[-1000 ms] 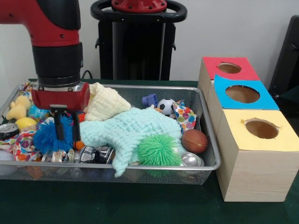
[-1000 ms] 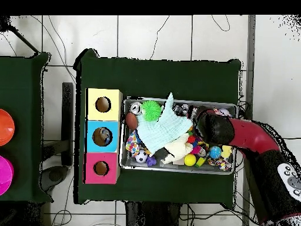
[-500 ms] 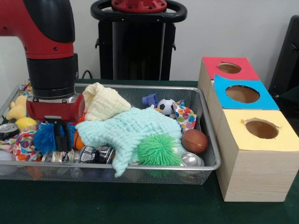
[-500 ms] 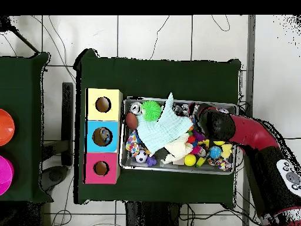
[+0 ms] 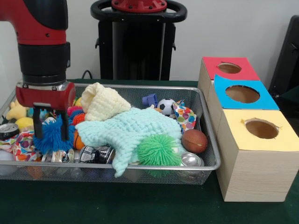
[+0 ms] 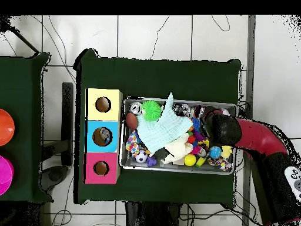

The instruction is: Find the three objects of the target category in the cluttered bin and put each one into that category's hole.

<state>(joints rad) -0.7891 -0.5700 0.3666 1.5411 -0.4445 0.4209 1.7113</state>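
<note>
1. At the left end of the wire mesh bin [image 5: 205, 140], the gripper [image 5: 49, 129] hangs low over the clutter with its two black fingers [image 5: 37, 127] spread, one on each side of the blue spiky ball [image 5: 52, 137].
2. The fingers flank the ball; whether they press it I cannot tell.
3. Right of the gripper lies a pale yellow cloth [image 5: 105, 101], and a mint green cloth [image 5: 133, 133] spreads across the middle of the bin.
4. A green spiky ball [image 5: 159, 150] sits at the near edge, touching the mint cloth.
5. To its right rests a small brown basketball [image 5: 194, 141], with a soccer ball [image 5: 165, 106] farther back.
6. On the green counter [image 5: 117, 205] just right of the bin stand three wooden boxes: the yellow-topped box [image 5: 261, 140] nearest, then the blue-topped box [image 5: 261, 100], then the red-topped box [image 5: 212, 70], each with a round hole.
7. From overhead, the arm [image 6: 258, 138] reaches over the bin's end farthest from the boxes.
</note>
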